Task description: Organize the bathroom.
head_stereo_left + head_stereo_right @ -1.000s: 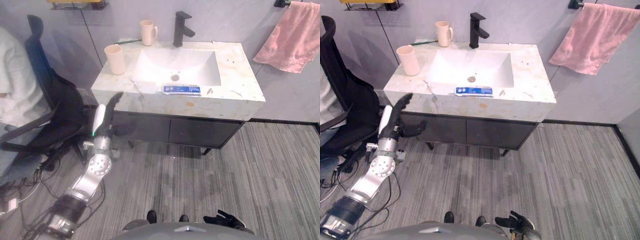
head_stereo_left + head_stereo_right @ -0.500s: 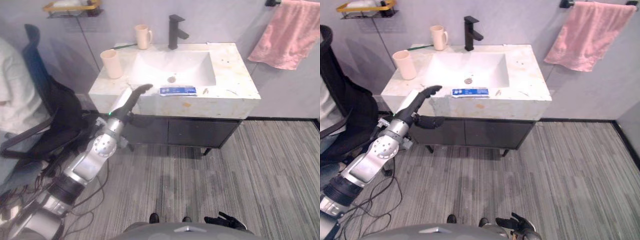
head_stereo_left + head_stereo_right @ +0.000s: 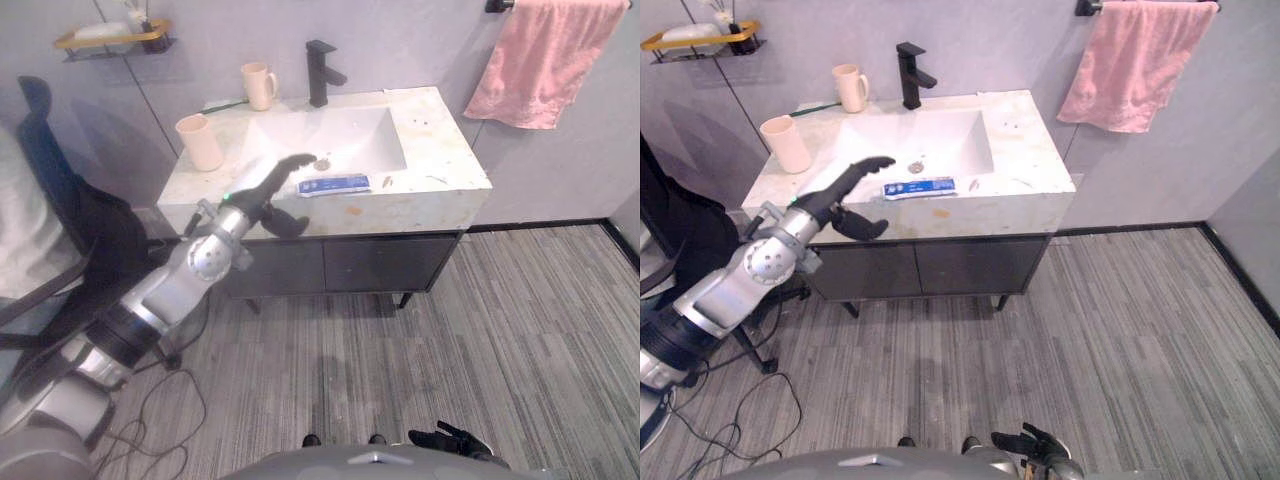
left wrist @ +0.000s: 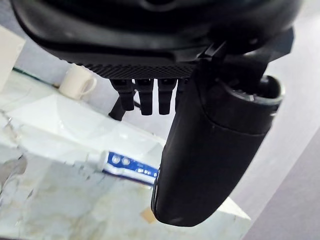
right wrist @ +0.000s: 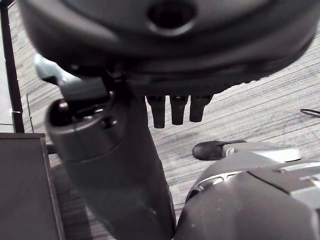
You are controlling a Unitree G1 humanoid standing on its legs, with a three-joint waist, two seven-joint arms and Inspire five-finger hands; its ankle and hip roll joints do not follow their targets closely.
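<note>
Blue-white tube (image 3: 335, 185) just beyond open left hand (image 3: 268, 185)

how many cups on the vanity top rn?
2. A handleless cup stands on the counter's left side, left of the basin. A mug with a handle stands at the back left, beside the black faucet. None looks hidden.

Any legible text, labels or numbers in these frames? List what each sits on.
Toothpaste tube on the vanity counter: blue and white print, too small and blurred to read.
Both cups, the near cup and the mug by the faucet: no markings visible.
Pink towel: none.
Nothing legible anywhere.
</note>
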